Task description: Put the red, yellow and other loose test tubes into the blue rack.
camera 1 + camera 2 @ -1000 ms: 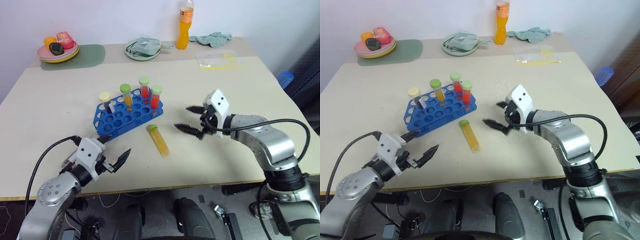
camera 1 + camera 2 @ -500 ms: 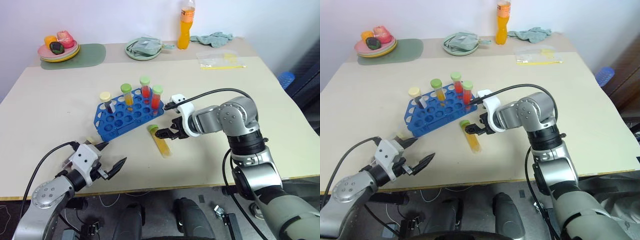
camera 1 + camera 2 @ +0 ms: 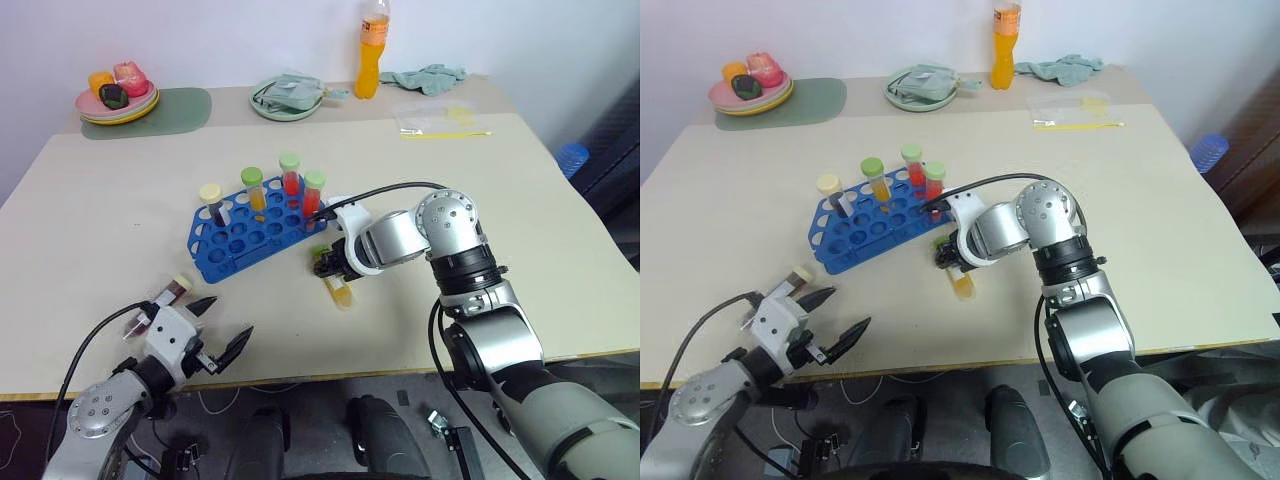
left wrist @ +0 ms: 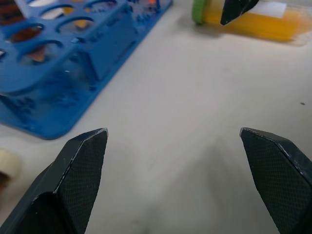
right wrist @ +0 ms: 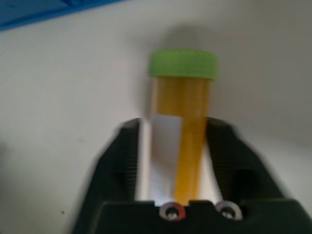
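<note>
While lying beside the blue rack [image 3: 245, 235], yellow tube [image 5: 181, 126] between right gripper's closing fingers; left gripper [image 3: 222, 325] spread open.

A pale beige counter [image 3: 540, 240] carries everything. The blue rack [image 3: 240, 238] stands near its middle, with four capped tubes upright in it. Just beside the rack a yellow tube [image 3: 338, 288] lies flat on the surface. Another tube [image 3: 178, 287] lies near the front edge. Along the back sit a green mat [image 3: 170, 108], a plate [image 3: 284, 110], an orange bottle [image 3: 370, 48], a cloth [image 3: 428, 76] and a clear bag [image 3: 440, 118].
</note>
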Tool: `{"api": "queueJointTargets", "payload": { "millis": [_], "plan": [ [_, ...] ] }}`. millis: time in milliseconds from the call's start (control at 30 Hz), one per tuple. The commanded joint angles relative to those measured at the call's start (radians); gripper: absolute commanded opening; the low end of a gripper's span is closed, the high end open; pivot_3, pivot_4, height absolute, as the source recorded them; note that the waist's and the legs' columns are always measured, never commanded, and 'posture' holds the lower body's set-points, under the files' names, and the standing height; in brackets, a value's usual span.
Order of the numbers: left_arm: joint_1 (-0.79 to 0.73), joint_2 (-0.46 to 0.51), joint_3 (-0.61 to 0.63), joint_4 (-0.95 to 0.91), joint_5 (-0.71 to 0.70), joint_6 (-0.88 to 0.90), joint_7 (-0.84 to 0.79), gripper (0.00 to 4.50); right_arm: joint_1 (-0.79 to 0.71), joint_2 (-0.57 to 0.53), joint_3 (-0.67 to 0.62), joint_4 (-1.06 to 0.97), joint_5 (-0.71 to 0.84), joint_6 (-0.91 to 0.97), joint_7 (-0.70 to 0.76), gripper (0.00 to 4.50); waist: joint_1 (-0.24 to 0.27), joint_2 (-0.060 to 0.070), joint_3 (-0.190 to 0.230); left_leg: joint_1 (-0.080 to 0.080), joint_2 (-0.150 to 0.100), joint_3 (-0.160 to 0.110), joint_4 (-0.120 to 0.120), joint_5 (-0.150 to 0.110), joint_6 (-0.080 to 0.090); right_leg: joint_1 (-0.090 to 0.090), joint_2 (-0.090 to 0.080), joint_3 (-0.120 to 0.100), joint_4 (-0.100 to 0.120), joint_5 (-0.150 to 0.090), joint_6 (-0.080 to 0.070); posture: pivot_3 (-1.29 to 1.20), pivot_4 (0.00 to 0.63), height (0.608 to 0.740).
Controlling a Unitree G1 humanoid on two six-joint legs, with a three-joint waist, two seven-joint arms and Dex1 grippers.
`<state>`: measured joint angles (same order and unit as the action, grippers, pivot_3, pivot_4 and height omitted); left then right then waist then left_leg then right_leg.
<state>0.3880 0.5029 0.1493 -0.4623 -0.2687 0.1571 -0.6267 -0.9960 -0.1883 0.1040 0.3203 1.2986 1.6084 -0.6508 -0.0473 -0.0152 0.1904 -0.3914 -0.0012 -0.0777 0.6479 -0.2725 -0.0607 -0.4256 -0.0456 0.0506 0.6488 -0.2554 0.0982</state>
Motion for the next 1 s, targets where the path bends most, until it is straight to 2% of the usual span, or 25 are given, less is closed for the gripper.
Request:
{"api": "queueJointTargets", "payload": {
  "millis": [33, 100, 167, 267, 333, 400, 467, 500, 600, 700, 800, 1000],
  "plan": [
    [0.005, 0.0, 0.005, -0.03, 0.002, -0.02, 0.005, 4.5, -0.016, 0.004, -0.008, -0.007, 0.082, 0.006, -0.048, 0.72, 0.0, 0.0, 0.0, 0.0, 0.0, 0.0, 0.0, 0.0, 0.0, 0.0, 0.0, 0.0, 0.0, 0.0, 0.0, 0.0, 0.15, 0.74],
    [0.002, 0.003, 0.01, -0.037, -0.002, -0.011, 0.004, 4.5, -0.02, -0.018, -0.024, -0.045, 0.158, 0.006, -0.048, 0.72, 0.0, 0.0, 0.0, 0.0, 0.0, 0.0, 0.0, 0.0, 0.0, 0.0, 0.0, 0.0, 0.0, 0.0, 0.0, 0.0, 0.15, 0.74],
    [0.0, 0.006, 0.016, -0.04, -0.007, -0.006, 0.004, 4.5, -0.007, -0.029, -0.047, -0.14, 0.2, 0.006, 0.015, 0.72, 0.0, 0.0, 0.0, 0.0, 0.0, 0.0, 0.0, 0.0, 0.0, 0.0, 0.0, 0.0, 0.0, 0.0, 0.0, 0.0, 0.15, 0.74],
    [-0.009, 0.003, 0.024, -0.047, -0.017, 0.006, 0.009, 4.5, 0.048, -0.071, -0.034, -0.438, 0.096, -0.136, 0.344, 0.72, 0.002, 0.001, 0.001, -0.001, 0.0, -0.001, 0.0, -0.001, 0.001, 0.0, 0.0, -0.001, -0.001, 0.0, 0.0, 0.0, 0.15, 0.74],
    [-0.02, -0.002, 0.026, -0.06, -0.027, 0.025, 0.019, 4.5, 0.098, -0.098, 0.019, -0.54, -0.066, -0.33, 0.539, 0.72, 0.002, 0.0, 0.0, -0.001, 0.0, -0.001, 0.0, -0.001, 0.001, 0.0, 0.001, -0.001, -0.001, 0.0, 0.001, 0.0, 0.15, 0.74],
    [-0.036, -0.006, 0.023, -0.076, -0.035, 0.046, 0.031, 4.5, 0.156, -0.117, 0.104, -0.579, -0.284, -0.601, 0.751, 0.72, 0.001, 0.0, 0.0, 0.0, 0.001, -0.001, 0.0, -0.001, 0.001, 0.001, 0.001, -0.001, -0.002, 0.0, 0.001, 0.0, 0.15, 0.74],
    [-0.056, -0.013, 0.021, -0.094, -0.045, 0.07, 0.05, 4.5, 0.213, -0.103, 0.19, -0.55, -0.492, -0.885, 0.917, 0.72, 0.001, 0.0, 0.0, 0.0, 0.0, 0.0, 0.0, -0.001, 0.001, 0.001, 0.001, -0.001, -0.002, 0.0, 0.001, 0.0, 0.15, 0.74],
    [-0.069, -0.016, 0.02, -0.107, -0.052, 0.086, 0.062, 4.5, 0.239, -0.06, 0.22, -0.497, -0.588, -1.041, 0.959, 0.72, 0.001, 0.0, 0.0, 0.0, 0.0, 0.0, 0.001, -0.001, 0.001, 0.001, 0.001, -0.001, -0.001, 0.0, 0.001, 0.0, 0.15, 0.74],
    [-0.096, -0.021, 0.021, -0.141, -0.073, 0.131, 0.086, 4.5, 0.277, 0.06, 0.258, -0.324, -0.806, -1.399, 1.018, 0.72, -0.006, 0.0, 0.0, 0.001, 0.001, 0.0, 0.0, -0.001, 0.001, 0.0, 0.001, 0.0, 0.0, 0.0, 0.001, 0.0, 0.15, 0.74],
    [-0.111, -0.016, 0.023, -0.175, -0.083, 0.173, 0.104, 4.5, 0.278, 0.16, 0.248, -0.172, -0.912, -1.584, 1.044, 0.72, -0.007, 0.0, 0.0, 0.001, 0.001, 0.0, 0.0, -0.001, 0.001, 0.0, 0.001, 0.0, 0.0, 0.0, 0.001, 0.0, 0.15, 0.74],
    [-0.123, -0.014, 0.025, -0.231, -0.095, 0.226, 0.138, 4.5, 0.267, 0.254, 0.238, -0.01, -0.979, -1.705, 1.057, 0.72, -0.007, 0.0, 0.0, 0.001, 0.001, 0.0, 0.0, -0.001, 0.001, 0.0, 0.0, 0.0, 0.0, 0.0, 0.0, 0.0, 0.15, 0.74],
    [-0.124, -0.013, 0.036, -0.274, -0.108, 0.276, 0.167, 4.5, 0.252, 0.32, 0.202, 0.128, -1.056, -1.793, 1.086, 0.72, 0.001, 0.0, 0.0, 0.001, 0.0, 0.0, 0.0, 0.0, 0.0, 0.0, 0.0, 0.0, 0.0, 0.0, 0.0, 0.0, 0.15, 0.74]
  ]
}}
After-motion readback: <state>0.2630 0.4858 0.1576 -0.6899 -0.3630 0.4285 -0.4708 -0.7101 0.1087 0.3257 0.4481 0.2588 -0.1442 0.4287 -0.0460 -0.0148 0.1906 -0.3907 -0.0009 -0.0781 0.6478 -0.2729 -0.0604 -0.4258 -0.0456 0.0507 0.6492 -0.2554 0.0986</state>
